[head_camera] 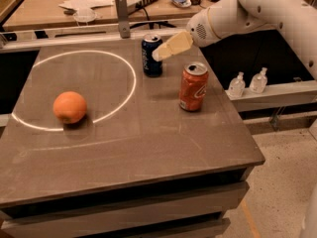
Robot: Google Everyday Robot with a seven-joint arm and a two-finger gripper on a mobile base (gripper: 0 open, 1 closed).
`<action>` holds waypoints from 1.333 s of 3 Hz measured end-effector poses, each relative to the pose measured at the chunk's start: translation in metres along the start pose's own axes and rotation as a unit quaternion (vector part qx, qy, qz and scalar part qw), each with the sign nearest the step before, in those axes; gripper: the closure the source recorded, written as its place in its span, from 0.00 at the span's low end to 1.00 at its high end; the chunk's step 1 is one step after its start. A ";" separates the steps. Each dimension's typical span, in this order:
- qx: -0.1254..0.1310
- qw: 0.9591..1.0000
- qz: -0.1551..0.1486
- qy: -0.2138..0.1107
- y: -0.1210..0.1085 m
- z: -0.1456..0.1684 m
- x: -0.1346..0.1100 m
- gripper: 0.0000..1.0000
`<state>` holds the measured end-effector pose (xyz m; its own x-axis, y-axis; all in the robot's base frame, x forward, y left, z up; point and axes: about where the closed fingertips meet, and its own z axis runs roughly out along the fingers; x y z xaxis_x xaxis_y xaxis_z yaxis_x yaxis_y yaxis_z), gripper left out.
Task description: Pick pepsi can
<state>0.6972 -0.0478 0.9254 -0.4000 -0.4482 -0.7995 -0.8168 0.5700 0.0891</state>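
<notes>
The pepsi can is dark blue with a silver top and stands upright near the far edge of the table. My gripper reaches in from the upper right on a white arm. Its cream-coloured fingers lie just right of the can's upper part and overlap it in the view. I cannot tell whether they touch it.
An orange-red soda can stands upright to the right of and nearer than the pepsi can. An orange sits at the left on a white circle line. Two small clear bottles stand on a ledge to the right. A cluttered desk lies behind.
</notes>
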 end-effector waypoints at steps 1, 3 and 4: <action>0.014 1.000 -0.007 -0.011 -0.015 0.014 0.003 0.00; -0.076 0.992 -0.099 0.003 -0.006 0.072 0.018 0.04; -0.104 0.988 -0.109 -0.014 0.007 0.086 0.008 0.26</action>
<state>0.7238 0.0118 0.8690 -0.1958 -0.5236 -0.8291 -0.9514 0.3063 0.0312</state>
